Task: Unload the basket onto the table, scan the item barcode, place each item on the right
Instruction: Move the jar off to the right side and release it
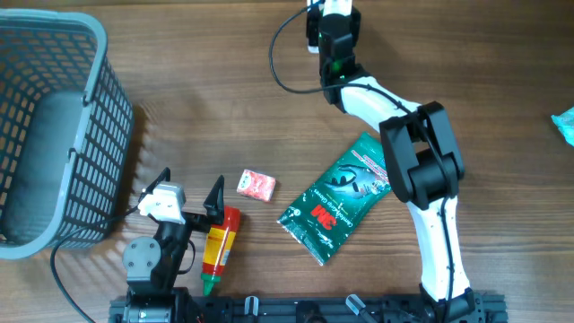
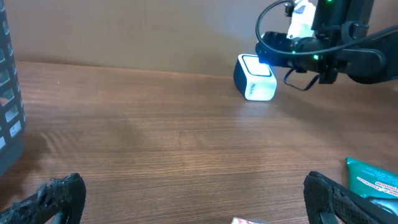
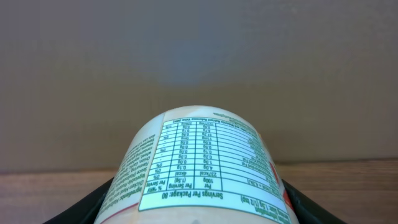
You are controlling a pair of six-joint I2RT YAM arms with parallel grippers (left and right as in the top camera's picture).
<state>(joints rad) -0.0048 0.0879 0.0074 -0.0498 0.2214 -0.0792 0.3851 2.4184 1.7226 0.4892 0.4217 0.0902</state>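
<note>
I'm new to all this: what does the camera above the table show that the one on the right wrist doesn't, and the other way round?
Only overhead: the grey basket, red-and-yellow bottle, small red packet, green packet and the open left end effector. Only the right wrist: the nutrition label on a rounded container, gripped by the right end effector. Both: the wooden table.
</note>
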